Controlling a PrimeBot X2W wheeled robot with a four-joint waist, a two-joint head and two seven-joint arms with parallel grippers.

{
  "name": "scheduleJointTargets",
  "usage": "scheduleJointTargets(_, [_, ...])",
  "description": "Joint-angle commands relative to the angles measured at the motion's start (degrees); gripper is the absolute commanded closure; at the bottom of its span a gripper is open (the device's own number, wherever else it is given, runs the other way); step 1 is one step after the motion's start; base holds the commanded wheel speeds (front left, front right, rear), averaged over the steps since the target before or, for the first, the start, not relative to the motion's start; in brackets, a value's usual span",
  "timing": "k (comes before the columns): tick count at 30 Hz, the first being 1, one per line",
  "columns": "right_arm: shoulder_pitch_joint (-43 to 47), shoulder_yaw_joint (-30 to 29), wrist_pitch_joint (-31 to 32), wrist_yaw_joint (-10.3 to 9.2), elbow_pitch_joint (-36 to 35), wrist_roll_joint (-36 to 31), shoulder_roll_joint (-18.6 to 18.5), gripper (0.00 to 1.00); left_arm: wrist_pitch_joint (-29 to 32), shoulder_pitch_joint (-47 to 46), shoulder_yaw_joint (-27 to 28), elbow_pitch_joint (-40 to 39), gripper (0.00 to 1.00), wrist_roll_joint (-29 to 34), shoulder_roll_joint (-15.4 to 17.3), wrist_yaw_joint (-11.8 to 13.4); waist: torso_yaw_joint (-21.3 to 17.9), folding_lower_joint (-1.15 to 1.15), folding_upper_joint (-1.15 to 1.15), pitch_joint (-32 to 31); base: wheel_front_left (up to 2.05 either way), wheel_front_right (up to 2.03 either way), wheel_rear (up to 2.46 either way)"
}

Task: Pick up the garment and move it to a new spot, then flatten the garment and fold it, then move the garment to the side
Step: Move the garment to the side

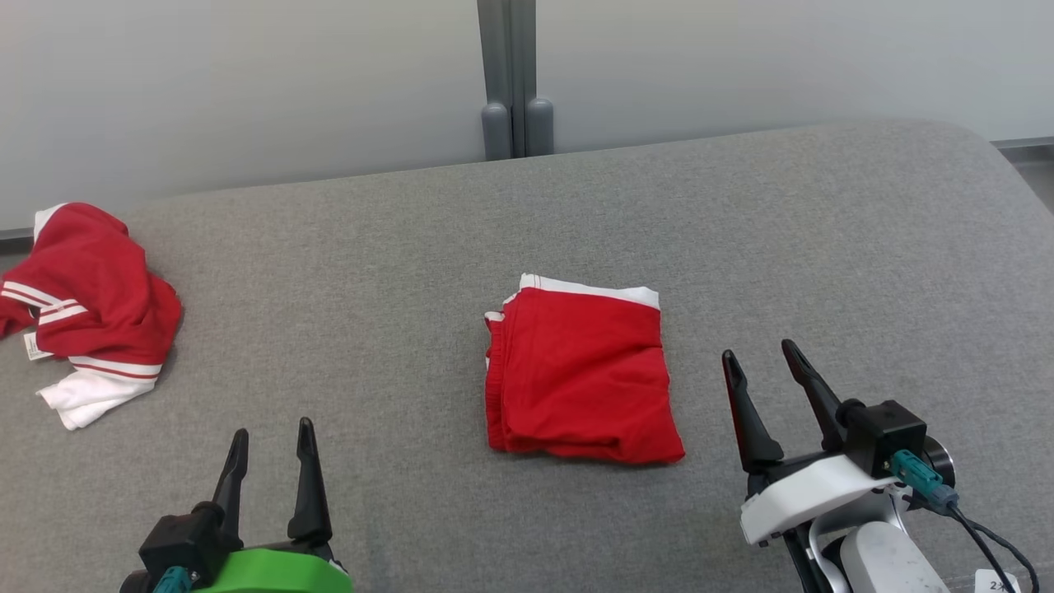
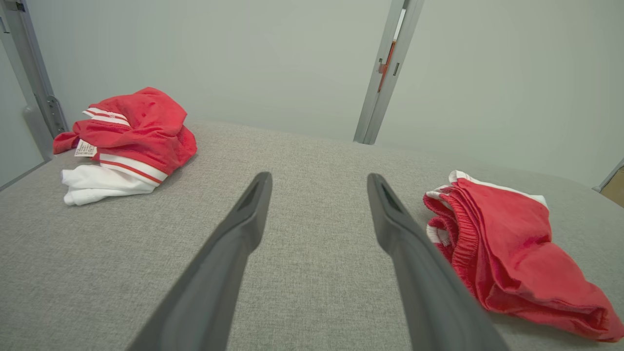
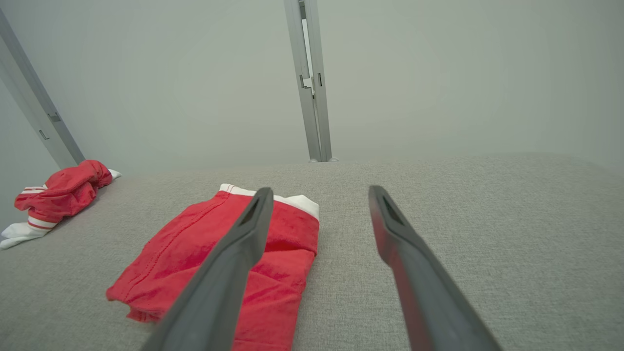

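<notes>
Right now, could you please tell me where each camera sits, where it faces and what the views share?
Head view: on the head, facing forward and down at the folded red, white-trimmed garment on the grey fabric surface; the open left gripper and right gripper show below.
Left wrist view: on the left wrist, facing along its dark fingers; that garment lies right.
Right wrist view: on the right wrist, facing along its fingers; that garment lies left.
Shared: that garment, the crumpled red-and-white garment, the grey wall post.

We see a red garment (image 1: 580, 379) of soft, matt cloth on a tabletop (image 1: 370, 272) covered in coarse grey woven fabric — behind, smooth matt wall panels (image 1: 247, 82) and a satin metal post (image 1: 506, 66).
</notes>
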Motion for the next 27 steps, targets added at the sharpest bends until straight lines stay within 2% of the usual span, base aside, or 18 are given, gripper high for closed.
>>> scheduleJointTargets(1, [0.35,-0.19,-0.16,-0.06,0.19,-0.14,-0.08,0.00,-0.04,0.65,0.08,0.18,0.00,0.26,0.02,-0.33,0.06,0.00,0.00,0.03,0.00,0.00,0.00])
scheduleJointTargets(17, [-0.15,-1.28,-0.12,-0.06,2.47,-0.91,-0.08,0.00,-0.04,0.81,-0.18,0.15,0.00,0.69,-0.12,-0.68,0.70,0.00,0.00,0.26,0.00,0.00,0.00])
scheduleJointTargets(22, [-2.61,-2.34,3.76,-0.06,4.63,-0.49,-0.08,0.00,-0.04,0.23,-0.91,-0.07,0.00,0.56,-0.11,-0.76,1.54,0.00,0.00,1.10,0.00,0.00,0.00])
scheduleJointTargets(27, [-6.37,-2.84,10.73,-0.06,5.91,0.79,-0.07,0.00,-0.04,-0.92,-2.18,-0.43,0.00,0.20,-0.11,-0.55,2.88,0.00,0.00,2.74,0.00,0.00,0.00])
